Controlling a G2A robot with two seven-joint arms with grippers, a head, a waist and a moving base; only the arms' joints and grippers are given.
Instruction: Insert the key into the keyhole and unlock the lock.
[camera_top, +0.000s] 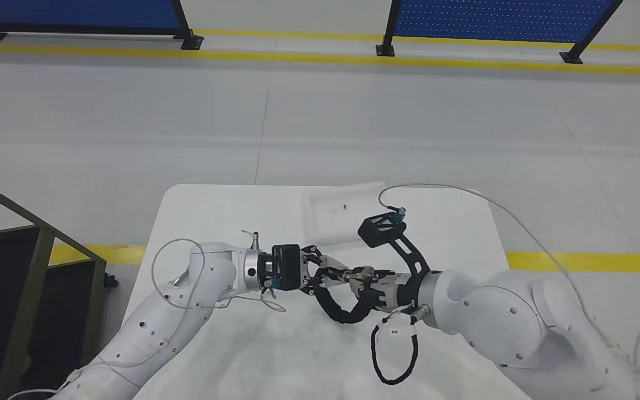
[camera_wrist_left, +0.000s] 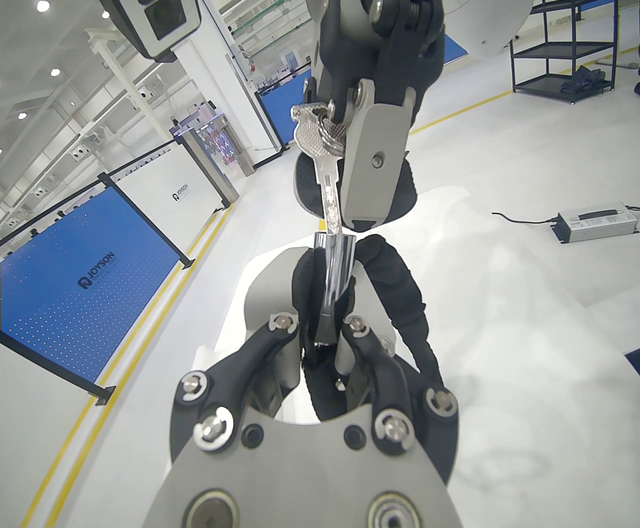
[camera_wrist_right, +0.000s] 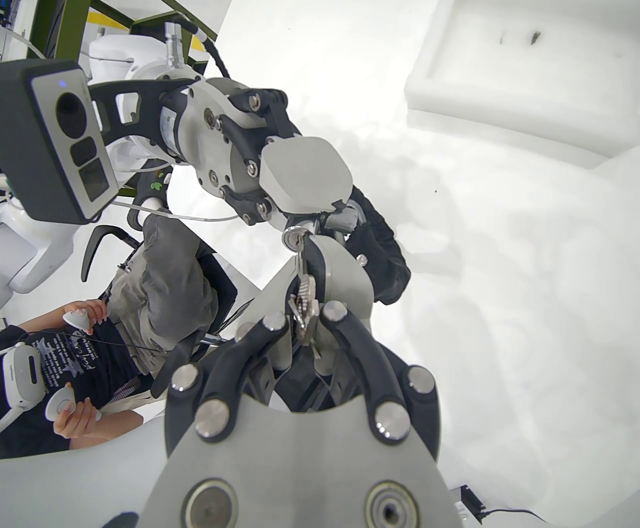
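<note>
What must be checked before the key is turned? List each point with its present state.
1. Grip of right end effector on key: ok, clamped on its head.
2. Grip of left end effector on lock: ok.
3. Tip of key inside keyhole: ok.
4. Blade pushed fully home: not ok, most of it is exposed.
5. Blade in line with lock barrel: ok, roughly.
6. End of black cable latched in lock: cannot tell.

Bright, even overhead light. Source: ceiling lamps (camera_wrist_left: 43, 6), round spots. White table (camera_wrist_right: 525, 250) near washed out. Glint on chrome lock (camera_wrist_left: 334, 272). Wrist views bowed at edges.
</note>
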